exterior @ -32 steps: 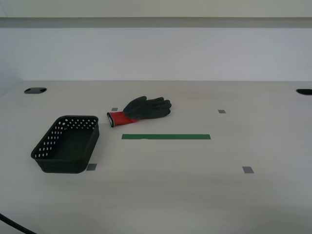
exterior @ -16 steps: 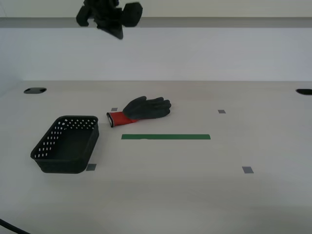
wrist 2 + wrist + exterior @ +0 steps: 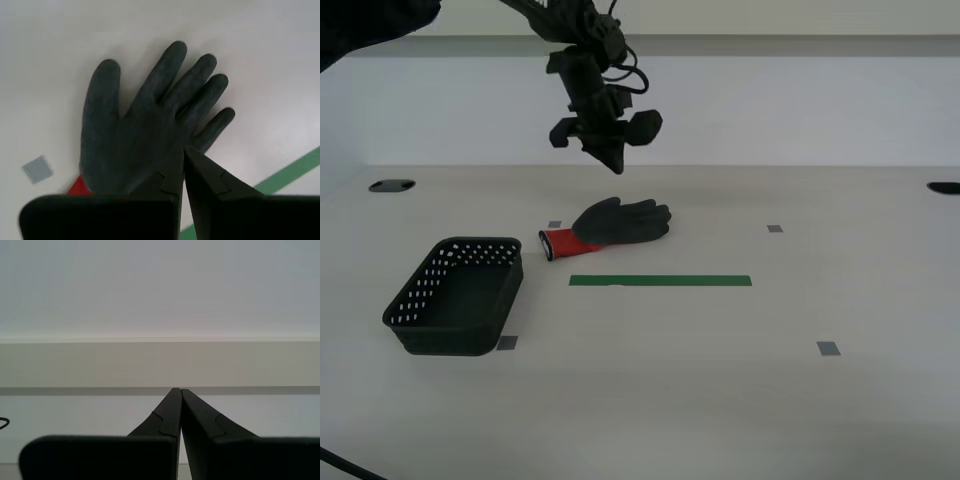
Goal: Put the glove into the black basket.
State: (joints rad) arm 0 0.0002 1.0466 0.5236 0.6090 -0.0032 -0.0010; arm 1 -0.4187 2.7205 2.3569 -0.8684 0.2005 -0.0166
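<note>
The dark grey glove (image 3: pixel 620 221) with its red cuff lies flat on the table, behind the green tape strip (image 3: pixel 660 281). My second gripper (image 3: pixel 613 160) is shut and empty, hanging in the air above the glove and apart from it. The second wrist view looks down on the glove (image 3: pixel 150 125), with the shut second gripper (image 3: pixel 183 148) over its palm. The black basket (image 3: pixel 457 296) stands empty towards the exterior view's left, in front of the glove. My first gripper (image 3: pixel 180 390) is shut and points at a pale wall; it does not show in the exterior view.
Small grey tape squares (image 3: pixel 829 348) mark the table. Dark cable holes sit at the far left (image 3: pixel 392 185) and far right (image 3: pixel 944 187) of the table. A white wall runs behind the table. A black cable crosses the near left corner.
The second arm has come down from the top of the exterior view and moved right, and now hangs over the glove. Glove and basket have not moved.
</note>
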